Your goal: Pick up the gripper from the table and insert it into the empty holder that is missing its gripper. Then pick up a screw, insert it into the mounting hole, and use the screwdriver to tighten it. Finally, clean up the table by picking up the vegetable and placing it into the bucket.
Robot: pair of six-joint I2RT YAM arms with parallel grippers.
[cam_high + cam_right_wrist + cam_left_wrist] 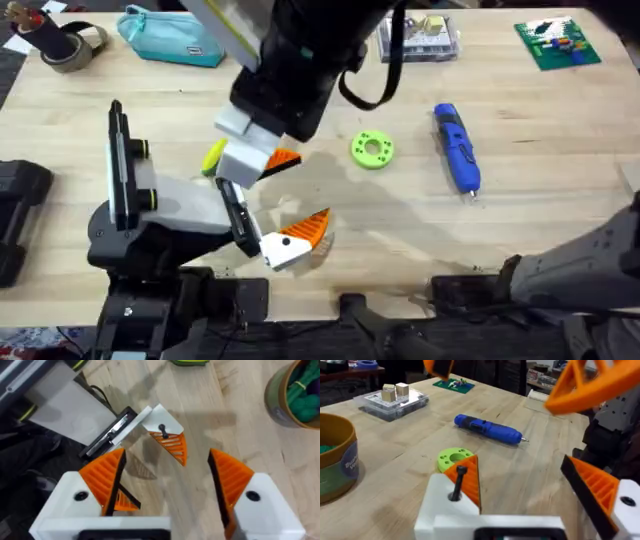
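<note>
The gripper (pixel 165 435), a white base with an orange ribbed tip, sits in the holder (pixel 107 437), the black bracket of the pale grey body (pixel 180 205). A black screw (pixel 457 482) stands upright in its base, head raised. This piece (pixel 455 505) and a second orange finger (pixel 600 495) form my left gripper (pixel 517 462), open with bare table between. My right gripper (pixel 167 472) hovers open just above the screw. The blue screwdriver (pixel 457 150) lies to the right. The yellow-green vegetable (pixel 213 157) lies beside the grey body. The bucket (pixel 335 455) holds green items.
A bright green ring (pixel 372 150) lies between the holder and the screwdriver. A teal pouch (pixel 170 38), a tape roll (pixel 70 45), a clear box (pixel 420 38) and a green board (pixel 557 45) line the far edge. My right arm (pixel 300 70) crosses the middle.
</note>
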